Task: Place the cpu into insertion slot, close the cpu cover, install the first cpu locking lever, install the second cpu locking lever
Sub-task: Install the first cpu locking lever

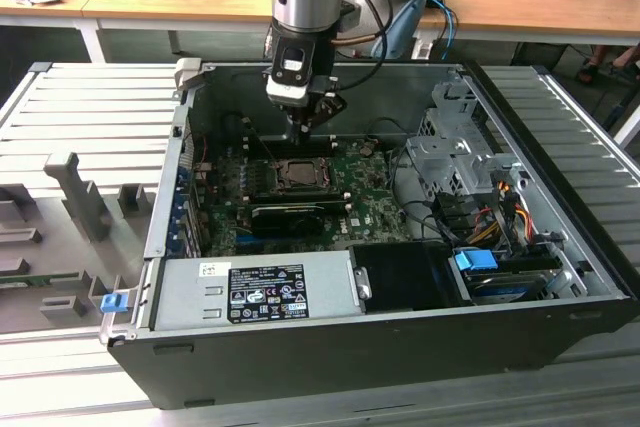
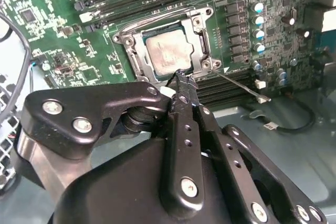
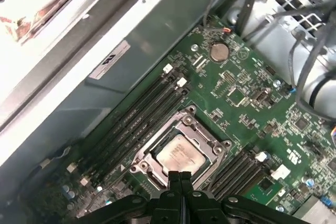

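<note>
Black gripper [image 2: 181, 77] links lie nearest in both wrist views, tapering to jaws that are clenched tip to tip with nothing visible between them. The closed tip hangs in the air a little way above the board, touching nothing.

The cpu [image 2: 169, 53] lies flat in the insertion slot [image 2: 143, 61], just beyond the jaws. Its dull metal face shows through the window of the cover, which is folded down around it. A thin locking lever [image 2: 244, 86] juts out from the socket corner beside the jaws, slanting over the memory slots [image 2: 231, 80].

Memory slots flank the socket on two sides, leaving narrow strips of green motherboard [image 3: 236, 93] between. Beyond one bank rises the case wall [image 3: 131, 35].

In the exterior view the arm reaches down into the open computer case [image 1: 350, 347], which lies on a ribbed grey surface [image 1: 80, 97]. The power supply [image 1: 260, 287] borders the board toward the camera, and the drive cage [image 1: 450, 157] stands to the exterior view's right. Open air lies above the socket.
</note>
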Motion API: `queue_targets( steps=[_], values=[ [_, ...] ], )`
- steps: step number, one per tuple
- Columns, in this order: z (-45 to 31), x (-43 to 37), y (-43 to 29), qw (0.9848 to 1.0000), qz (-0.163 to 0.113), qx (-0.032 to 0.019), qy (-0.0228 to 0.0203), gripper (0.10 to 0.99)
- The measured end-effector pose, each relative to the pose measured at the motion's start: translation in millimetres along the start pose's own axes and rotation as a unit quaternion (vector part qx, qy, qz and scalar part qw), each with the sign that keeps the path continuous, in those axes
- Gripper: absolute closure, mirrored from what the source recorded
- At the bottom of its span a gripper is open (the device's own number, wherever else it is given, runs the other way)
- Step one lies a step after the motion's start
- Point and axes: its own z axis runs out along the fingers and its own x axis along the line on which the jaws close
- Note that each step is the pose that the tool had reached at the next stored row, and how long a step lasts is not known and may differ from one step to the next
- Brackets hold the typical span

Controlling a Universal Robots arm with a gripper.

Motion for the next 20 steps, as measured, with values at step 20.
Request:
queue_targets(
  steps=[20],
  values=[
    [0.2, 0.0, 0.0, 0.9762, -0.217, 0.0029, 0.0064, 0.98]
  ],
)
